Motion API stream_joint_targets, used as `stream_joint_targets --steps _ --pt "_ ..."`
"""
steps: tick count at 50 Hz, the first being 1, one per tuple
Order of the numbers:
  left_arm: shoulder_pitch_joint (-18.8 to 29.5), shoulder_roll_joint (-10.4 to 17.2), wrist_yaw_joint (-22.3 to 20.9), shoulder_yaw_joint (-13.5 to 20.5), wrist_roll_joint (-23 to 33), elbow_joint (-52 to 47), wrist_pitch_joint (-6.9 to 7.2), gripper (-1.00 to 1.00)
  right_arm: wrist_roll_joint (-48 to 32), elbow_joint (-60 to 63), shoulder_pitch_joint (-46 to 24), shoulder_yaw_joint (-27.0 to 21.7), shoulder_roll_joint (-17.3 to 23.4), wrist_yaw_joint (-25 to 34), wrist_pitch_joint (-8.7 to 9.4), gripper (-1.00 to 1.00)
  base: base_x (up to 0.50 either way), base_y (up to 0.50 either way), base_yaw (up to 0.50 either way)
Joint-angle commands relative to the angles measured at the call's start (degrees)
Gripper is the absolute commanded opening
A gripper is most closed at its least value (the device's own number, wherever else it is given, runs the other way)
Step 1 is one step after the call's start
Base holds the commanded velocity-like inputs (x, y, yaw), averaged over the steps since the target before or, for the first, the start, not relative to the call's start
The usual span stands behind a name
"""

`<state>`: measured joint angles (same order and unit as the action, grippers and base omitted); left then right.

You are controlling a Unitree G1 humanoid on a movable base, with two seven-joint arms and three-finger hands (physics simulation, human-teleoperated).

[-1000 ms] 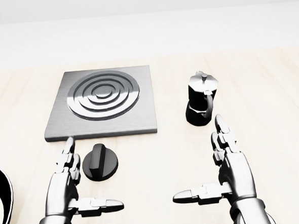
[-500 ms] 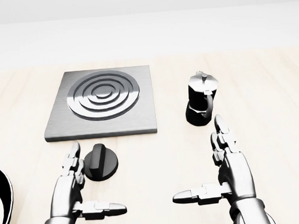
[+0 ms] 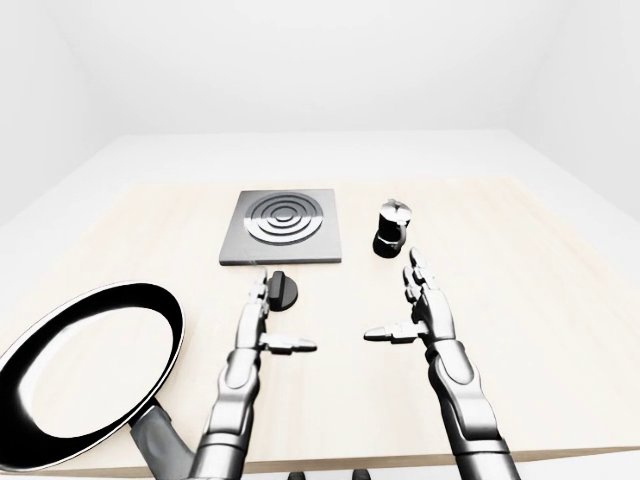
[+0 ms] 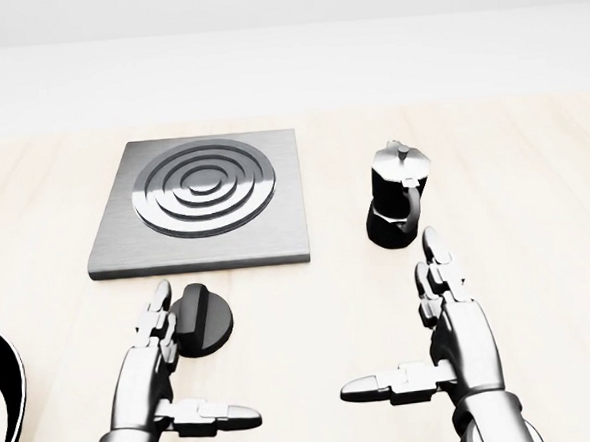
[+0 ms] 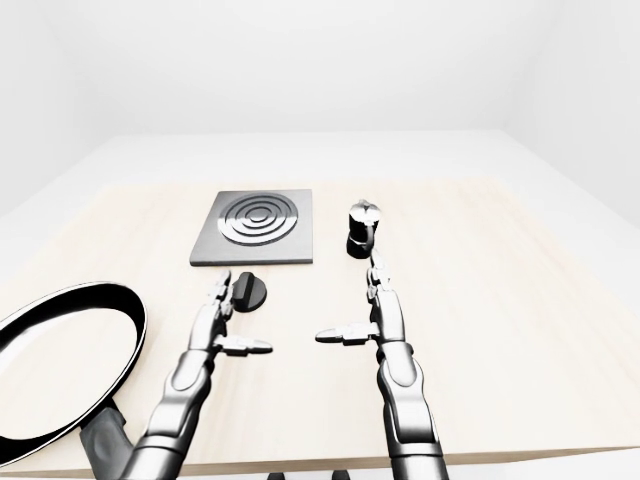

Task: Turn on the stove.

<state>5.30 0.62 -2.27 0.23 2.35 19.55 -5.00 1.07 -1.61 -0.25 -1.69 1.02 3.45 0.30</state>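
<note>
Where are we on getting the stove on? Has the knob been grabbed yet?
Not yet. Done: the left hand is beside the black knob, fingertips at its left edge. In hand: nothing; the fingers are open, not round the knob. The right hand hovers open near the moka pot. Left: grip and turn the knob below the burner plate.

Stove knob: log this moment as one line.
left hand open, fingertips beside stove knob | right hand open, idle | knob ungrasped

No readable text, label or number anywhere — all surfaces plain (stove, knob, pot alike).
</note>
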Motion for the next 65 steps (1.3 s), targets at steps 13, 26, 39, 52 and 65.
stream_joint_targets --steps 13,26,39,52,65 --pt "0.25 -1.4 0.18 -2.33 2.58 3.03 0.0 1.0 -0.01 0.22 0.02 0.08 -0.03 0.04 0.37 1.0 0.0 0.0 0.0" --pt "-0.07 -2.42 0.04 -3.94 4.05 4.87 0.0 1.0 0.07 -0.33 -0.19 -0.05 0.03 0.11 0.04 1.0 0.0 0.0 0.0" --pt "-4.96 -2.32 -0.02 -5.7 5.47 -9.35 0.0 1.0 0.07 -0.67 -0.26 -0.04 0.03 0.11 -0.19 1.0 0.0 0.0 0.0" --pt "-9.26 -1.85 0.42 -7.64 6.43 -21.41 0.0 1.0 -0.01 -0.46 -0.1 0.07 -0.01 0.11 -0.06 1.0 0.0 0.0 0.0" --pt "-12.0 -1.05 1.77 -7.45 6.56 -32.47 1.04 1.0 -0.04 -0.5 -0.16 0.11 -0.02 0.13 0.05 1.0 0.0 0.0 0.0"
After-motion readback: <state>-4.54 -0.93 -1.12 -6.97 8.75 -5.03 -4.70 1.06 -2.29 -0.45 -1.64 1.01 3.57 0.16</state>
